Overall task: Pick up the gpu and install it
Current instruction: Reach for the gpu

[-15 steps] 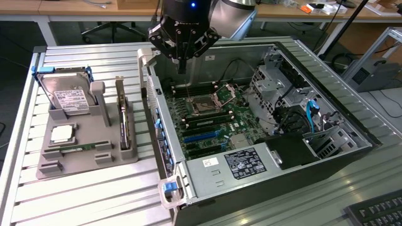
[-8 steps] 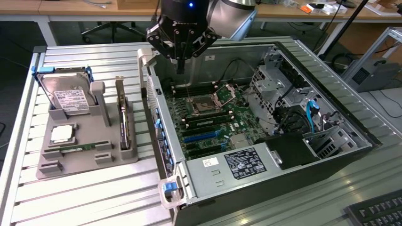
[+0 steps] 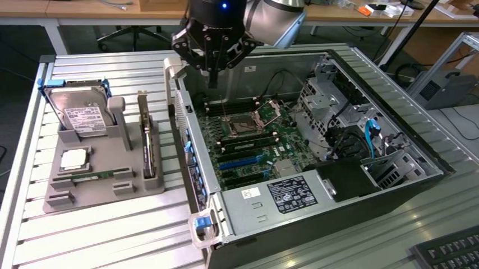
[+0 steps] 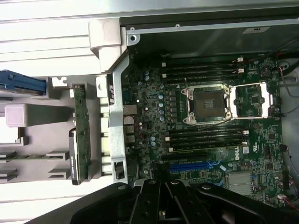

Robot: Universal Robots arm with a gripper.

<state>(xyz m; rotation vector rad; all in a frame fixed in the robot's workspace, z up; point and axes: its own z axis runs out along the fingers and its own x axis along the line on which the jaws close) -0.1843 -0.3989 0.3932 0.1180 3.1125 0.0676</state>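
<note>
Claw (image 3: 213,84), fingers together and empty, is hovering above the computer case (image 3: 419,168). The gpu (image 3: 147,144), standing edgewise in the tray (image 3: 82,197), appears light, stiff and fragile; its upper edge looks the best place to grip.

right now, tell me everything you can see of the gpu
The gpu is a thin flat card, dark on its faces, with a green board edge in the wrist view. It stands upright on its long edge in a slot of the grey holder, beside the open computer case. Nothing grips it: the gripper hangs over the case, apart from it.
</note>
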